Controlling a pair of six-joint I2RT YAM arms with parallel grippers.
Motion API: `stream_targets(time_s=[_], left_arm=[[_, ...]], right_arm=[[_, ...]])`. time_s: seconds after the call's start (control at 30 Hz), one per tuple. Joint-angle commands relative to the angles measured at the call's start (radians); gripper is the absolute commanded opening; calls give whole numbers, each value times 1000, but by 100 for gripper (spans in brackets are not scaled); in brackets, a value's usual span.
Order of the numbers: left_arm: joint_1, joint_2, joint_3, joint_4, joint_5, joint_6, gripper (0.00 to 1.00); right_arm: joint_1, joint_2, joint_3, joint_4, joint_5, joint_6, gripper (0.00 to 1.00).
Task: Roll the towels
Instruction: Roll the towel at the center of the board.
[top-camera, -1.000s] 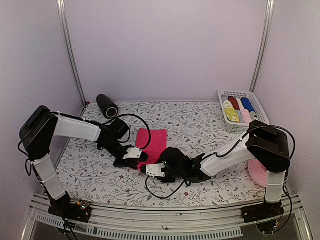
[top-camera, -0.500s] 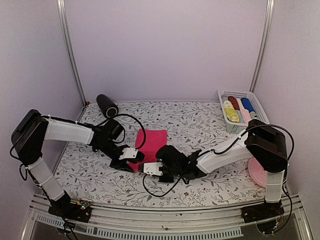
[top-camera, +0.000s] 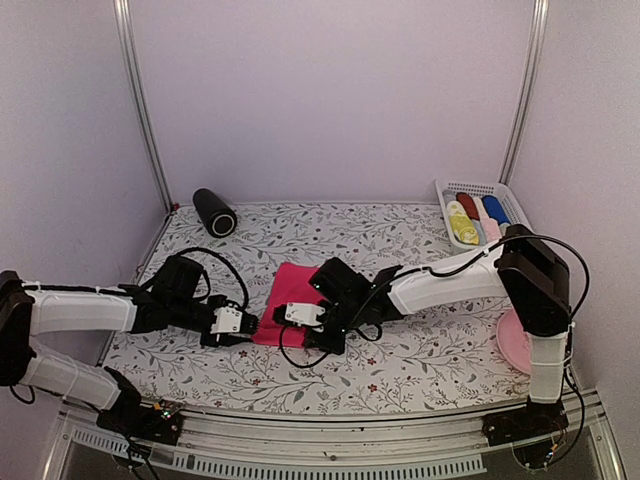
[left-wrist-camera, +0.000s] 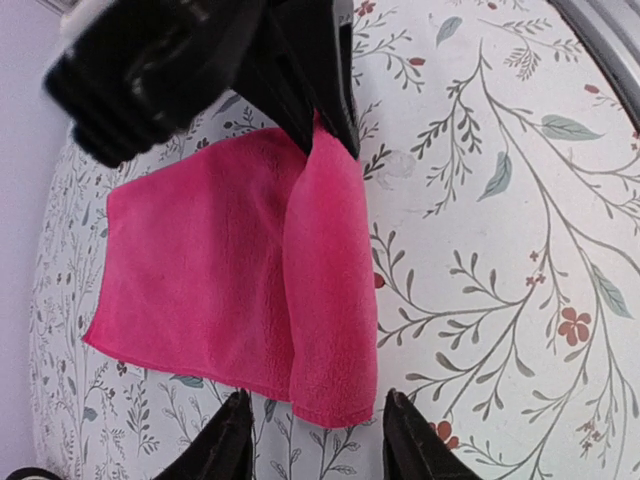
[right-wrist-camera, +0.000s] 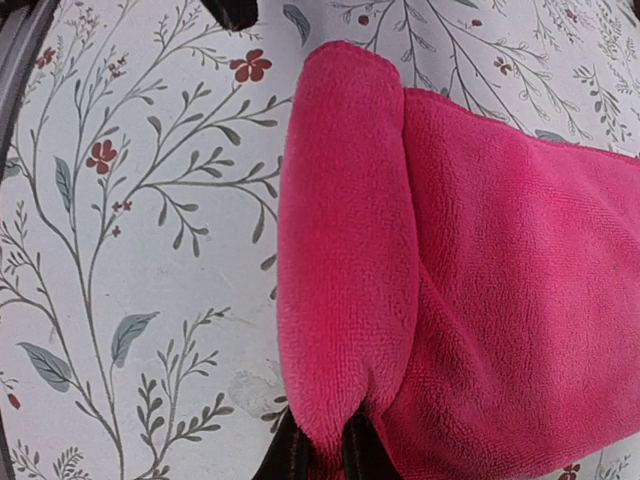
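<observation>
A hot pink towel (top-camera: 290, 295) lies flat on the floral table, and its near edge is folded over into a thick strip (left-wrist-camera: 330, 280). At one end of that strip my right gripper (right-wrist-camera: 325, 450) is shut on the fold, with the cloth bunched between its fingers. It also shows in the top view as the right gripper (top-camera: 303, 332). My left gripper (left-wrist-camera: 316, 425) is open at the other end, its fingers on either side of the folded corner but not touching it. From above, the left gripper (top-camera: 248, 326) sits at the towel's left near corner.
A white basket (top-camera: 520, 215) at the back right holds rolled towels: yellow (top-camera: 460, 222), red (top-camera: 468, 205), blue (top-camera: 494, 208) and a pale one (top-camera: 490, 232). A black cylinder (top-camera: 214, 211) lies at the back left. A pink plate (top-camera: 515, 345) sits behind the right arm's base.
The left gripper opened, rose a little and moved slightly to the left. The right gripper shut on the folded edge and moved up-left with it.
</observation>
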Motion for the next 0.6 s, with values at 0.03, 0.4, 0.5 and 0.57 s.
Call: stream_targets(time_s=[0.03, 0.4, 0.5, 0.57], left_arm=[[8, -53, -64, 127, 6, 56, 44], [-70, -15, -56, 152, -31, 31, 43], [-96, -5, -61, 171, -34, 30, 40], [-110, 1, -66, 186, -43, 32, 37]], right_arm=[[-56, 68, 111, -183, -239, 108, 7], [-141, 185, 211, -293, -415, 205, 8], [-159, 203, 225, -300, -452, 230, 8], [-170, 210, 233, -303, -470, 241, 8]])
